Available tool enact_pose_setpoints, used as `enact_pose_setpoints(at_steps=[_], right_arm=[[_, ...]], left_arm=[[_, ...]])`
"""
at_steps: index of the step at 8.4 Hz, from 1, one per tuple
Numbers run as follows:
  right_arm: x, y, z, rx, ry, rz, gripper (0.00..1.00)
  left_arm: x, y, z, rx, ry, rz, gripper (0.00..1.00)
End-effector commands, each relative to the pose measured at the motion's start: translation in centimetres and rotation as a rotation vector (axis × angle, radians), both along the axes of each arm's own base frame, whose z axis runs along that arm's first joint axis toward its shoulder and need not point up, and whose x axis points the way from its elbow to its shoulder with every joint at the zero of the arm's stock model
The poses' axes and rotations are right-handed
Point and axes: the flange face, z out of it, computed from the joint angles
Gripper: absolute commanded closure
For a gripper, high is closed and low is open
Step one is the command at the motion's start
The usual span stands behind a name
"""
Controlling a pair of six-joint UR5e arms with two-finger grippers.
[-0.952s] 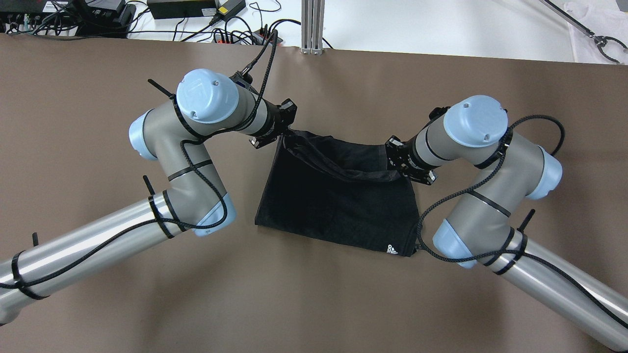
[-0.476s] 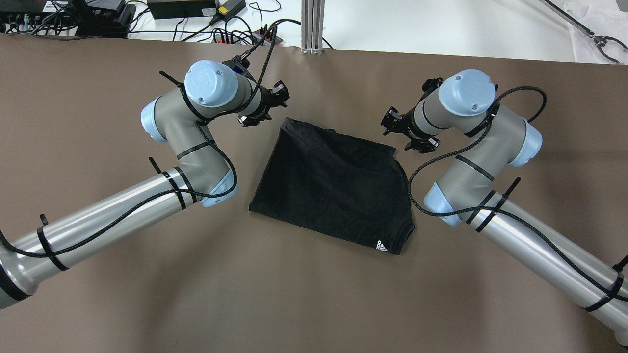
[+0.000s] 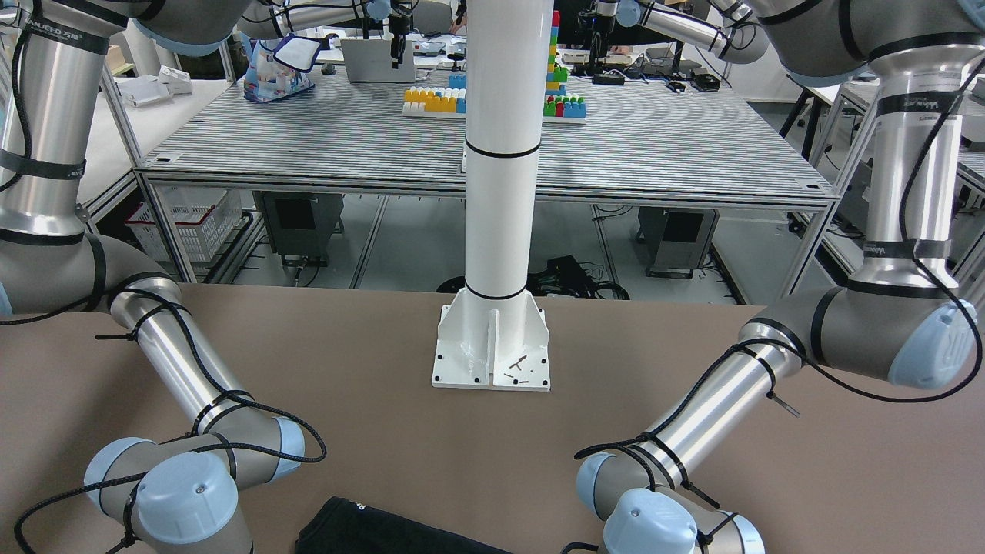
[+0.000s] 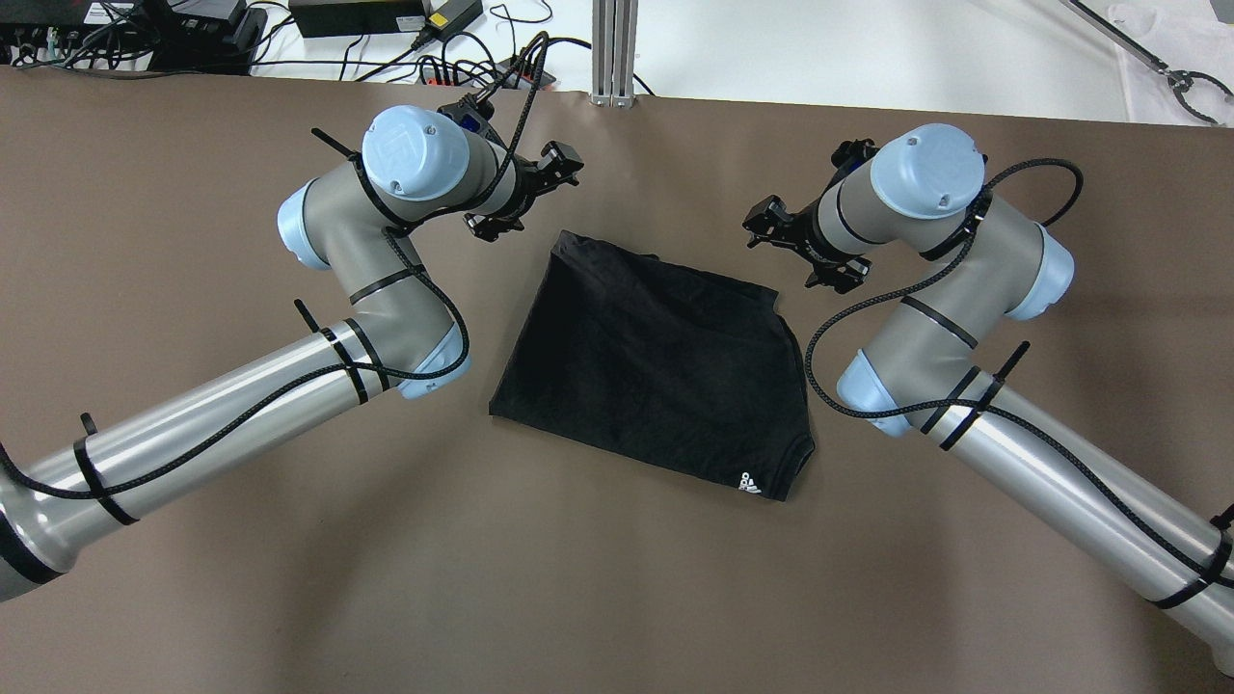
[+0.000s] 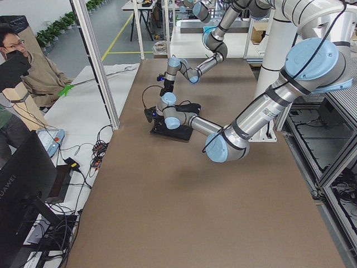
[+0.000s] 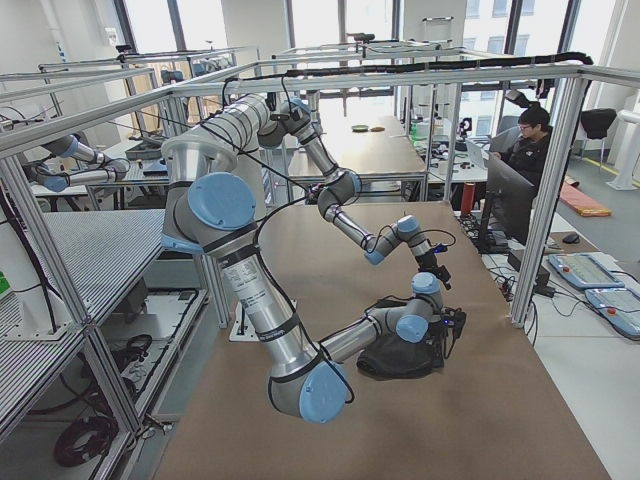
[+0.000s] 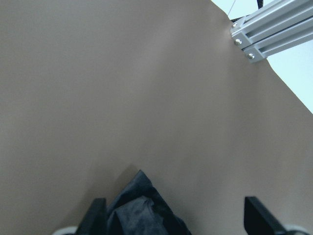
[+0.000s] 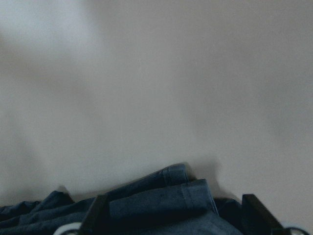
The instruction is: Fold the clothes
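Observation:
The clothes are one black garment (image 4: 656,357), lying folded flat mid-table with a small white logo (image 4: 749,482) at its near right corner. My left gripper (image 4: 525,193) hovers open just beyond the garment's far left corner, holding nothing. Open and empty too, my right gripper (image 4: 786,246) is off the far right corner. In the left wrist view the gripper (image 7: 178,220) has its fingers wide apart above a garment corner (image 7: 142,208). The right wrist view shows that gripper (image 8: 176,220) spread over the garment's hemmed edge (image 8: 161,198).
The white pillar base (image 3: 492,354) is bolted on the robot's side of the brown table (image 4: 617,598). An aluminium post (image 4: 614,53), cables and power units (image 4: 357,14) line the far edge. A person (image 5: 25,72) sits beyond that edge.
A few seconds ago both grippers held the garment's far edge, raised. They have let go; the garment now lies flat and both arms have drawn back toward the far edge.

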Motion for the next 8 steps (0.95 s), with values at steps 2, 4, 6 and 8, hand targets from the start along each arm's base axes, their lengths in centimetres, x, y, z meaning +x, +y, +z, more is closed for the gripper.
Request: enact_pose_setpoints(at_steps=[2,4,6,8], right_arm=[[7.0,0.2,4.9,0.380,0.219,-0.243,0.05],[17.0,-1.7,12.8,0.542,0.456,-0.409,0.05],[28.0,-1.4,19.7,0.595,0.613,-0.498,0.05],[34.6,0.4,24.9,0.606,0.801,-0.545,0.05]], left_arm=[[-8.6,-3.3,3.3,0.275,-0.358,0.114,0.00],[-23.1,-2.0,15.8,0.434,-0.684,0.214,0.00],[-33.7,0.2,24.4,0.496,-0.895,0.307,0.00],[-42.4,2.2,30.2,0.515,-1.036,0.374,0.00]])
